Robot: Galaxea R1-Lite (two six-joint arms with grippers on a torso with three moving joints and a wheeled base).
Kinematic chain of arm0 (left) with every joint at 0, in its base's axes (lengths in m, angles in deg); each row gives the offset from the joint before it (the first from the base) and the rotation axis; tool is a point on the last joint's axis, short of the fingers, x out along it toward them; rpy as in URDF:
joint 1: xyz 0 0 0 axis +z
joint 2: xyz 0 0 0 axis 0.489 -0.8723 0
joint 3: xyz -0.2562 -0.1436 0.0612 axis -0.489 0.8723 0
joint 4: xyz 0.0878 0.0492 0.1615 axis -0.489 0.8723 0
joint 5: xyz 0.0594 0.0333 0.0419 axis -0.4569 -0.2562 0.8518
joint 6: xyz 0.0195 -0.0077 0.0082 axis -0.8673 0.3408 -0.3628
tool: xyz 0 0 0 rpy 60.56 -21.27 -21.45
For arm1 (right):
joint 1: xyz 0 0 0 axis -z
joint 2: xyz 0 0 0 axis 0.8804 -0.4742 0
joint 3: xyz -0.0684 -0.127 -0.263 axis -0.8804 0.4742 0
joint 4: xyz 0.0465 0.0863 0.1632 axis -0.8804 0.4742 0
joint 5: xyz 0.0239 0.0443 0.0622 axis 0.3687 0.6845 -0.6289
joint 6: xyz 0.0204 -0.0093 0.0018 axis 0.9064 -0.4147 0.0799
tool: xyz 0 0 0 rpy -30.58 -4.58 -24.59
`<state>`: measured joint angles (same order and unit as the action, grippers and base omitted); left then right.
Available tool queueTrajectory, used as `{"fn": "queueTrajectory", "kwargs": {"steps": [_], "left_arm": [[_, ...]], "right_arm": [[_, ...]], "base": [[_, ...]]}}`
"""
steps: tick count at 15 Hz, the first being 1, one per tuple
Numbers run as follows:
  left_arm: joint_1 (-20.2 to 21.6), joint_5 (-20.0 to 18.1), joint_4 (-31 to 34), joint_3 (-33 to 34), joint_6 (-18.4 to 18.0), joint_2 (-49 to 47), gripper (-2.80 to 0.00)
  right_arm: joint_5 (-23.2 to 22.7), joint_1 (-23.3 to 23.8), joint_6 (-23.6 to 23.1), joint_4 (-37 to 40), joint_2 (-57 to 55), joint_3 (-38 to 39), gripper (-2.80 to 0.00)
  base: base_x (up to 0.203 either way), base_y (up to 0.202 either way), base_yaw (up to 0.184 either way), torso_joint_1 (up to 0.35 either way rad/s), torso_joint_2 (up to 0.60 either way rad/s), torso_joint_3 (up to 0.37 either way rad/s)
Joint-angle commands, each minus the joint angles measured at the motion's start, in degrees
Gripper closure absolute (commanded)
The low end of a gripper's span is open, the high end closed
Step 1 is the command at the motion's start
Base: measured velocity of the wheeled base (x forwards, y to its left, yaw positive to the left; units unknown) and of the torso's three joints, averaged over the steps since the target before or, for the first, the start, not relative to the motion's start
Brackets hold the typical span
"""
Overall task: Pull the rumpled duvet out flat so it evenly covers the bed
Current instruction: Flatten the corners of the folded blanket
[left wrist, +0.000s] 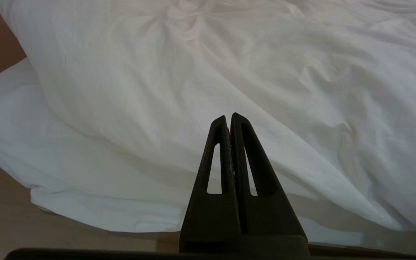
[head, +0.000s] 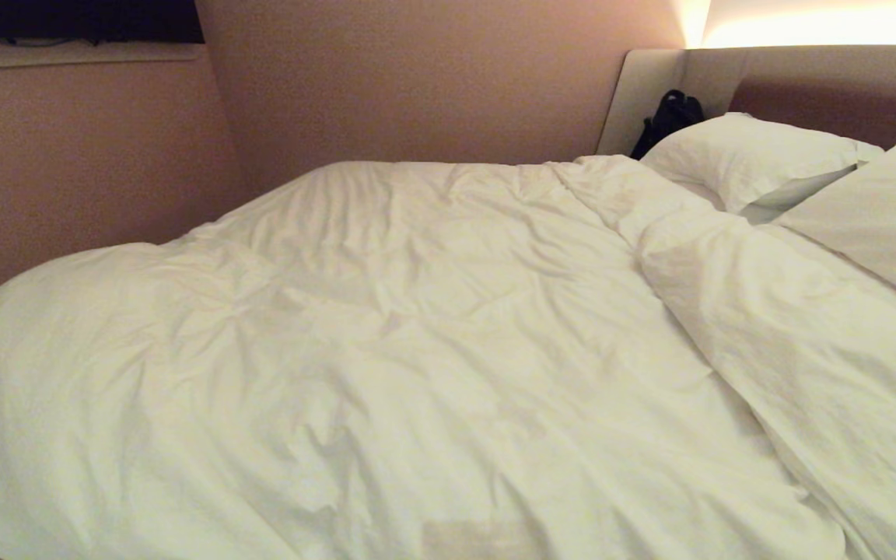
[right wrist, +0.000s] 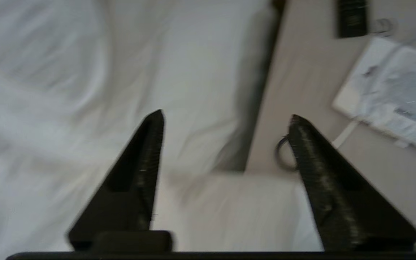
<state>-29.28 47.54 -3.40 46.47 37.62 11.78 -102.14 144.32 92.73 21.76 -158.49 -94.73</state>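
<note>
The white, puffy duvet (head: pixel 386 334) lies wrinkled across the bed, whose padded headboard (head: pixel 821 85) shows at the far right. A thick fold of it runs down the right side. Neither arm appears in the head view. My left gripper (left wrist: pixel 229 117) is shut with nothing in it, low in front of the duvet's (left wrist: pixel 229 72) hanging side. My right gripper (right wrist: pixel 228 115) is open and empty above the duvet's (right wrist: pixel 85 90) edge, where white cloth meets a bedside table top.
Two white pillows (head: pixel 759 155) (head: pixel 883 210) lean at the headboard, a black bag (head: pixel 670 117) behind them. A wall runs along the bed's far side. On the beige table top lie a flat white object (right wrist: pixel 392 94), a black item (right wrist: pixel 352 18) and a cable loop (right wrist: pixel 284 155).
</note>
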Motion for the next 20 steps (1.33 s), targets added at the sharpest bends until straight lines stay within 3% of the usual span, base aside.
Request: {"fn": "queueTrajectory", "kwargs": {"steps": [1, 5, 8, 9, 12, 15, 19, 20], "left_arm": [[0.0, 0.0, 0.0, 0.0, 0.0, 0.0, 0.00], [0.0, 0.0, 0.0, 0.0, 0.0, 0.0, 0.00], [0.0, 0.0, 0.0, 0.0, 0.0, 0.0, 0.00], [0.0, 0.0, 0.0, 0.0, 0.0, 0.0, 0.00], [0.0, 0.0, 0.0, 0.0, 0.0, 0.0, 0.00], [0.0, 0.0, 0.0, 0.0, 0.0, 0.0, 0.00], [0.0, 0.0, 0.0, 0.0, 0.0, 0.0, 0.00], [0.0, 0.0, 0.0, 0.0, 0.0, 0.0, 0.00]], "right_arm": [[-11.3, -0.3, -3.7, 7.9, 5.1, 1.2, -2.80], [-14.2, -5.0, -10.7, 9.4, 12.5, 8.7, -2.80], [-17.8, -7.9, -12.0, 9.4, 12.4, 11.1, -2.80], [-18.8, -9.0, -15.4, 9.3, 12.4, 13.0, -2.80], [-20.5, -11.7, -33.1, 9.7, 14.7, 19.8, -2.80], [-25.9, -13.6, -35.5, 11.4, 18.6, 21.8, -2.80], [-26.2, -15.6, -36.3, 14.9, 19.7, 22.3, -2.80], [-26.2, -16.2, -36.7, 15.0, 20.1, 22.7, 0.00]], "base": [[0.000, 0.000, 0.000, 0.000, 0.00, 0.000], [0.000, 0.000, 0.000, 0.000, 0.00, 0.000], [0.000, 0.000, 0.000, 0.000, 0.00, 0.000], [0.000, 0.000, 0.000, 0.000, 0.00, 0.000], [0.000, 0.000, 0.000, 0.000, 0.00, 0.000], [0.000, 0.000, 0.000, 0.000, 0.00, 0.000], [0.000, 0.000, 0.000, 0.000, 0.00, 0.000], [0.000, 0.000, 0.000, 0.000, 0.00, 0.000]]}}
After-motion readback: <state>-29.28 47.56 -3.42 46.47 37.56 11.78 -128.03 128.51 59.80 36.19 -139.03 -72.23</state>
